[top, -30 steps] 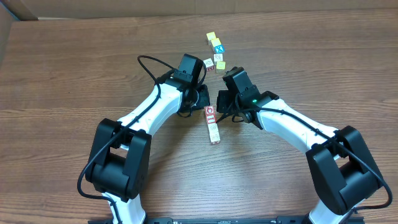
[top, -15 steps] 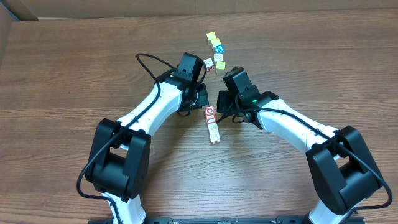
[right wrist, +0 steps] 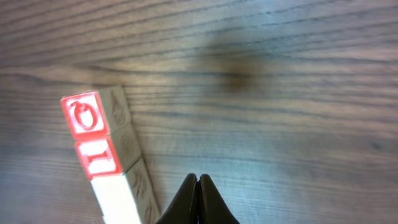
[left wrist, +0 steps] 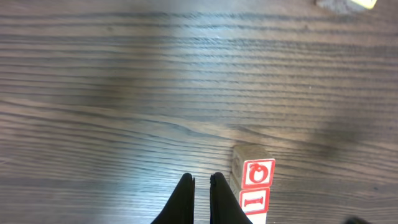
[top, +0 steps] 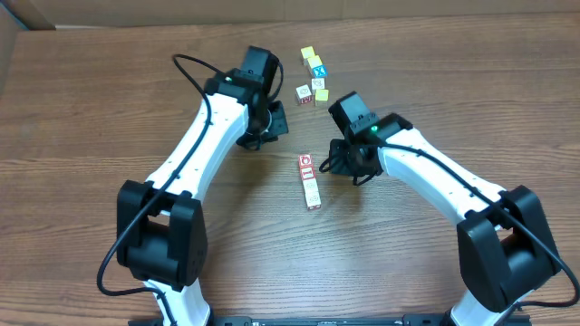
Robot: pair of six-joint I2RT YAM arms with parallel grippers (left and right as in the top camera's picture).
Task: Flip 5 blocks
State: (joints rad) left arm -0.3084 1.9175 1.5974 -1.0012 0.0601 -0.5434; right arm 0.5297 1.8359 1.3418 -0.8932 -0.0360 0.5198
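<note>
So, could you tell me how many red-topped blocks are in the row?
2: the O block at one end, the I block touching it; the other end is unclear overhead.

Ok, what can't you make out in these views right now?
Overhead: letters on the pale loose blocks, too small.
Overhead: block count in the row, too small.
Both wrists: rest of the row, cut by the bottom edge.
Left wrist: yellow cube, blurred, cut by the top edge.
</note>
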